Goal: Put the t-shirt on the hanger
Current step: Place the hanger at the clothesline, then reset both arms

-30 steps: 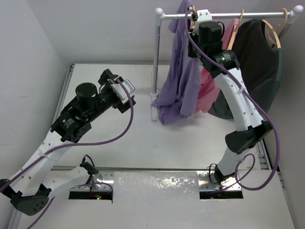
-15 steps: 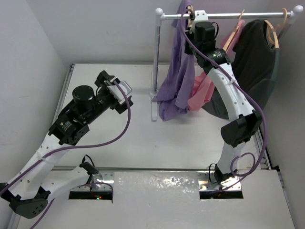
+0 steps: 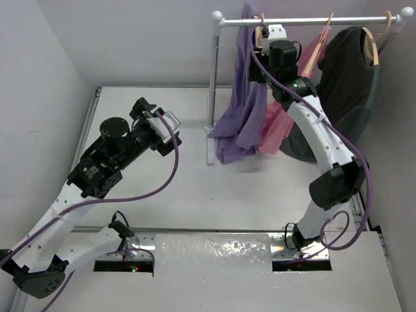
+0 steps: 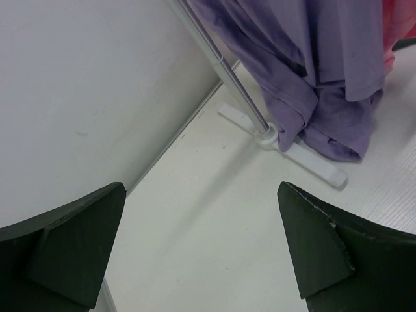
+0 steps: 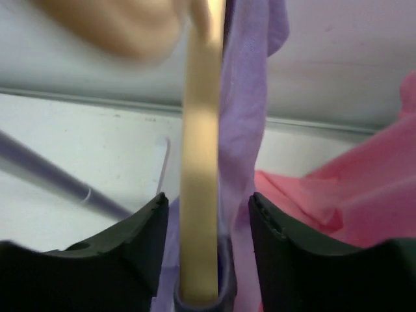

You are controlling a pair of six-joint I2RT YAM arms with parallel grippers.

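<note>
Left gripper [image 3: 168,125]: jaws wide apart and holding nothing; it hangs over the left half of the table [image 3: 195,188], well apart from the clothes.
Left arm markings: small pale marks on the black joint housing, too small to read.
Rack post [image 3: 212,84]: a white upright near the table's back edge, about midway along it. Its flat foot [image 4: 312,159] rests on the table top.
Rail [image 3: 338,20]: runs from the post's top toward the back right corner; its far end has a white knob.
T-shirt [image 3: 242,97]: lavender and plain, it hangs from the rail's left end just beside the post. Its lower part lies bunched on the table against the foot.
Hanger [image 5: 200,130]: pale tan wood, up at the rail among the lavender cloth. Its top is a blur in the right wrist view, and how far it sits inside the shirt cannot be told.
Right gripper [image 5: 207,205]: raised to the rail, jaws narrowly apart around the hanger's arm. A fold of lavender cloth lies between the arm and one finger; a slim gap shows on the other side.
Pink shirt [image 3: 276,127]: hangs just right of the t-shirt, largely hidden behind the right arm.
Black shirt [image 3: 344,84]: hangs on another tan hanger [image 3: 374,45] at the rail's right end.
</note>
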